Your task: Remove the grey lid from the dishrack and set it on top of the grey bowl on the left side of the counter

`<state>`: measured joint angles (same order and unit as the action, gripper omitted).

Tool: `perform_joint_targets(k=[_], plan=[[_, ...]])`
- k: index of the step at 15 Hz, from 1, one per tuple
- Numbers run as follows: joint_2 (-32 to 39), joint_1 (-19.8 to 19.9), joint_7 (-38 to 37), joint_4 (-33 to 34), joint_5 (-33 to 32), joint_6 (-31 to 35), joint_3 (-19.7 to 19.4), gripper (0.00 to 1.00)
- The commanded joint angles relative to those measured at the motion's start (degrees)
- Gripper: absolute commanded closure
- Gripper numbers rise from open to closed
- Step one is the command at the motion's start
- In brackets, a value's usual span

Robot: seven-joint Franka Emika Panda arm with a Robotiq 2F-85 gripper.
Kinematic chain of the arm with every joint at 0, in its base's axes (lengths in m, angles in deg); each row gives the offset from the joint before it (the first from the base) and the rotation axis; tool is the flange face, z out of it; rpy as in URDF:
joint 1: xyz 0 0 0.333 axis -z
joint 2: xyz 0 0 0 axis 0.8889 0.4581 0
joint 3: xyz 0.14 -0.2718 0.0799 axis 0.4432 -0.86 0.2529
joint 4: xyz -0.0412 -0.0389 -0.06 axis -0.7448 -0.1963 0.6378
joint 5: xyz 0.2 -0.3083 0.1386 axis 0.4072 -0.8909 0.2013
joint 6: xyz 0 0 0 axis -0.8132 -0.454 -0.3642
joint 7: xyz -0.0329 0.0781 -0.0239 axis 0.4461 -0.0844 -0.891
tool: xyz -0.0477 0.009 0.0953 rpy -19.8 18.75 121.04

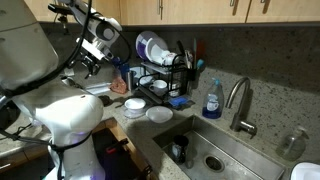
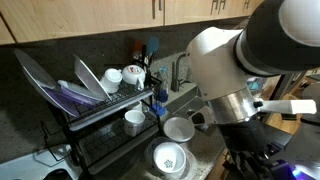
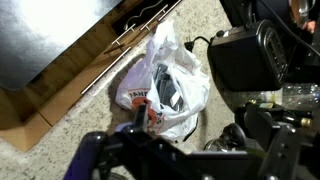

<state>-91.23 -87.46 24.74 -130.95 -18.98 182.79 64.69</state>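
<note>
One black wire dishrack [image 1: 165, 72] at frame centre, grey lid [image 2: 35, 75] leaning in its upper tier; tool [image 1: 98, 52] upper left, spread open.

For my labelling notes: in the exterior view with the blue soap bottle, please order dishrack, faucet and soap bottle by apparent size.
1. dishrack, clearly largest.
2. faucet and soap bottle look nearly alike, so I leave them unranked.
</note>
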Motion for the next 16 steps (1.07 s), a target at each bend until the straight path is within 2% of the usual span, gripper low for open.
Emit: perform_joint_targets(k=[1, 7, 16], plan=[[-7.51, 0.43, -5.85, -4.03, -3.21, 4.8, 0.7, 0.0], [-14.73, 0.46, -15.1, -6.07, -12.74, 8.33, 0.8, 0.0], [-19.82, 1.52, -27.19, -5.3, -27.47, 7.91, 1.68, 0.0]])
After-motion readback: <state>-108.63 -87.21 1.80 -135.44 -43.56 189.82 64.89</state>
